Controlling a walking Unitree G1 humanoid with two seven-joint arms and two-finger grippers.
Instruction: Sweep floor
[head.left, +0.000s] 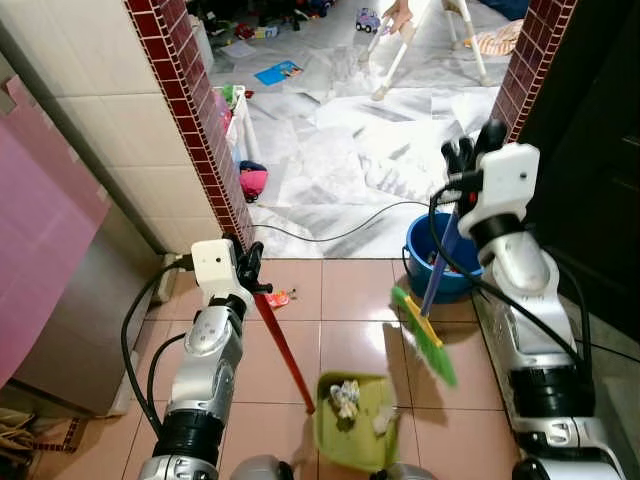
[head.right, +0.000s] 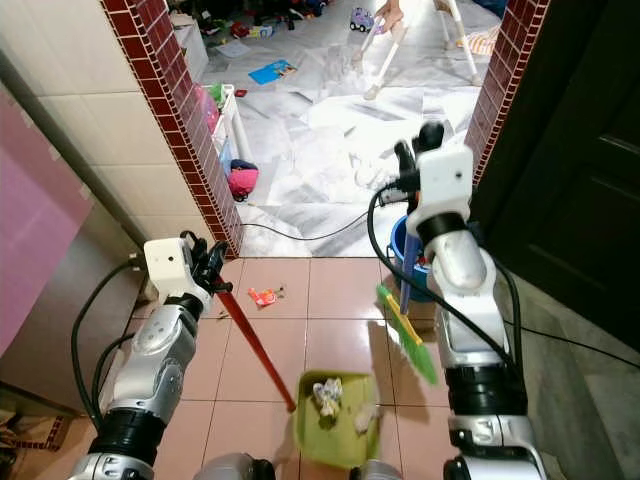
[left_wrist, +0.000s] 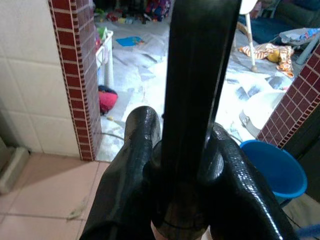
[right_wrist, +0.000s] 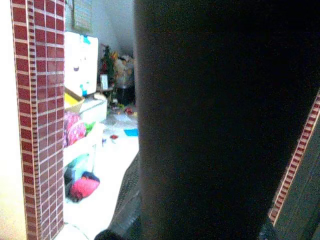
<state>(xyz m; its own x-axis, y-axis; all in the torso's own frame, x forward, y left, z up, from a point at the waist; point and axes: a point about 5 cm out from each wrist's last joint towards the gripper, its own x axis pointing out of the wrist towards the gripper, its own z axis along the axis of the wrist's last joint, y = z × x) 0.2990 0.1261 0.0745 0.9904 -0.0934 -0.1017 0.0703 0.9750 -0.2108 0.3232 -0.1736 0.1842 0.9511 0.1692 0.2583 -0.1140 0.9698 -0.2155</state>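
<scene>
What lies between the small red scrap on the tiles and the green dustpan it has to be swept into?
Nothing visible but bare tile. The red scrap lies near the brick wall, right of the dustpan's red handle, held by the left gripper. The dustpan already holds crumpled rubbish. The broom hangs from the right gripper, off the floor.

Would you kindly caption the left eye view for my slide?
Left end effector holds red-handled dustpan; right end effector holds green broom.

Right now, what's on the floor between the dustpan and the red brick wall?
In the left eye view, a small orange scrap lies on the tiles between the green dustpan and the red brick wall.
</scene>
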